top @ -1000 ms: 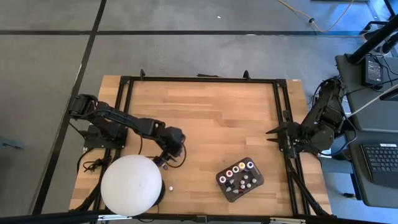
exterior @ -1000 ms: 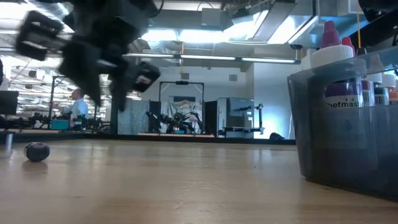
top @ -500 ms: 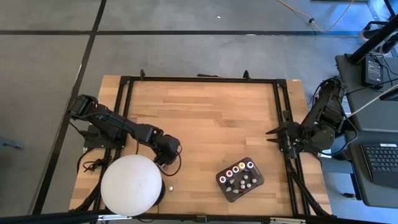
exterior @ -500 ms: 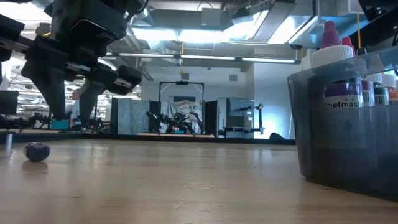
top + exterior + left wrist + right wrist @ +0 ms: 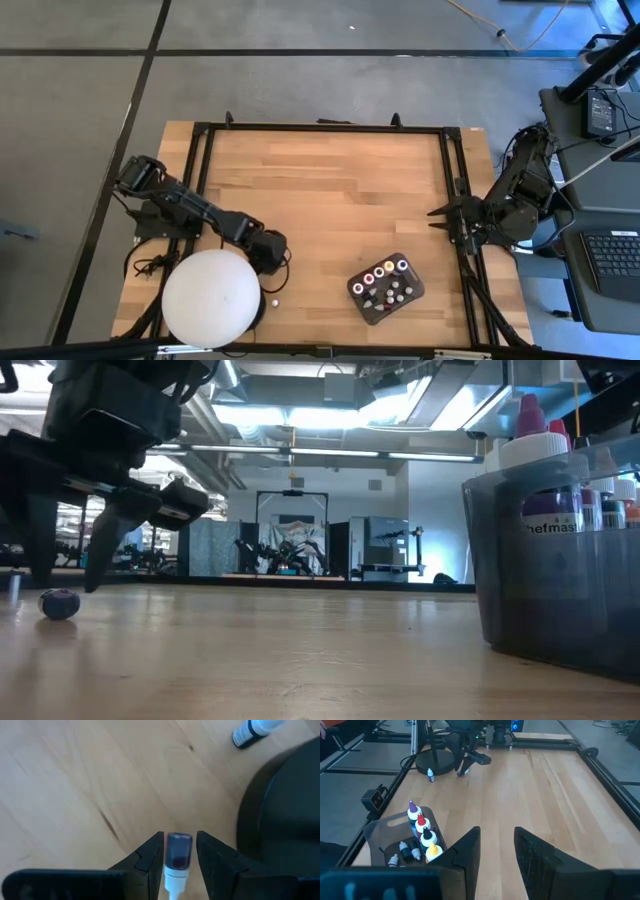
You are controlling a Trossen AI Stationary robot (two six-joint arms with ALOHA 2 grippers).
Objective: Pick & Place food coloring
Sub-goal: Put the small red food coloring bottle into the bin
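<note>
Two grippers noted?
— Yes. Left gripper (image 5: 179, 851) low by the white dome (image 5: 211, 297), near the table's (image 5: 330, 190) front-left corner, fingers narrowed around a dark-bodied food coloring bottle (image 5: 177, 857) between them.
— Right gripper (image 5: 440, 215)?
— At the right edge, partly open, holding nothing.

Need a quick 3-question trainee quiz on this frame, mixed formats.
1. True or false: the left tool has a bottle between its fingers.
2. Where is the right tool? A) over the tray B) at the table's right edge C) beside the dome
3. Fill in: a loose bottle lies on the table next to the white ____.

Key: 1 true; 2 B; 3 dome. The tray sits away from both tools.
</note>
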